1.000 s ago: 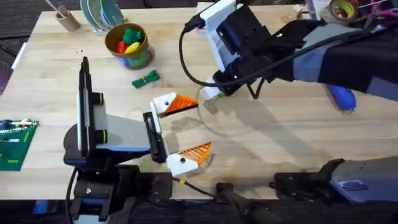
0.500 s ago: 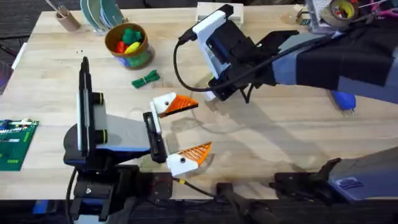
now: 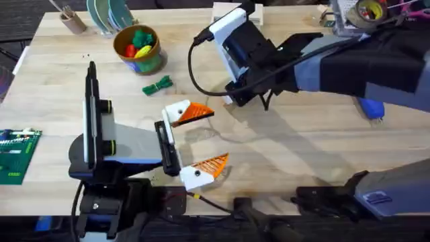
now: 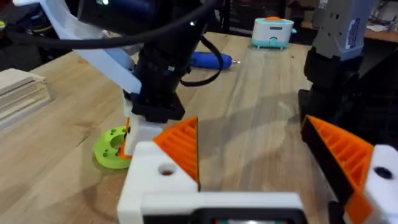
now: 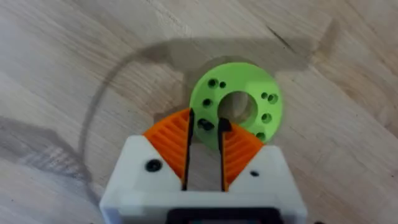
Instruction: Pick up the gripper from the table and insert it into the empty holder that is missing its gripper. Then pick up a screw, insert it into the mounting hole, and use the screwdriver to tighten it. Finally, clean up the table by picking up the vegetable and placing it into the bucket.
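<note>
Screwdriver [image 3: 369,106] beyond right end effector [image 5: 204,134], down-pointed.

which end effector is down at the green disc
The right end effector, its orange pads at the green disc; the left end effector hangs open, apart from it.

no legible text, labels or numbers anywhere

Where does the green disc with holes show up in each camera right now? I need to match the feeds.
Overhead: green disc barely peeks out under the right gripper, mid-table.
Left wrist: green disc lies flat beside the right gripper's fingers.
Right wrist: green disc sits just beyond the fingertips.
Shared landmark: the right gripper.
</note>
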Available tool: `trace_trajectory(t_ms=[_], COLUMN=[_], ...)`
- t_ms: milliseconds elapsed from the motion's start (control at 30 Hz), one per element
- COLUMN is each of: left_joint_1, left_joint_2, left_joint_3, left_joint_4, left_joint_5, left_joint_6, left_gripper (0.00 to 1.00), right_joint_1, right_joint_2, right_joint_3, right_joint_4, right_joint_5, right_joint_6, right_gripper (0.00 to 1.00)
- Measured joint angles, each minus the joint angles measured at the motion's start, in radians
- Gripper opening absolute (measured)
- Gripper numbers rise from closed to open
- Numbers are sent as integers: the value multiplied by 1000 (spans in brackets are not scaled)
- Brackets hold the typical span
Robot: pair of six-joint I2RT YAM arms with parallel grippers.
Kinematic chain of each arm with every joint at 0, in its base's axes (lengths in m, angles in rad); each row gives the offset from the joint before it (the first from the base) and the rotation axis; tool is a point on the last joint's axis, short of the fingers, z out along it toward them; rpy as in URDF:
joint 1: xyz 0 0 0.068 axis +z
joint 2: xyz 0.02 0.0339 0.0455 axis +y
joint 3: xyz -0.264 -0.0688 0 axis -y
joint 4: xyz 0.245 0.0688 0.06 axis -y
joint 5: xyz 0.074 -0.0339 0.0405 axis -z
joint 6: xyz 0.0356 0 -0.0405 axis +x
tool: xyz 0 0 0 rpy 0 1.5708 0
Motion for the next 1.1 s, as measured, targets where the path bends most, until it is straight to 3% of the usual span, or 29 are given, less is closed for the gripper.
trace_trajectory(t_ms=[200, 800, 1033, 1100], left_joint_1=[0, 0, 0, 0], left_joint_2=[0, 0, 0, 0], left_joint_3=[0, 0, 0, 0], left_joint_4=[0, 0, 0, 0], left_joint_5=[0, 0, 0, 0], left_joint_6=[0, 0, 0, 0], left_gripper=[993, 993, 993, 993], right_joint_1=[0, 1, 1, 1], right_joint_2=[0, 7, 8, 8], right_joint_3=[0, 0, 0, 0], right_joint_4=[0, -1, 1, 2], right_joint_5=[-1, -1, 4, 7], right_joint_6=[1, 3, 3, 3], right_gripper=[169, 242, 25, 10])
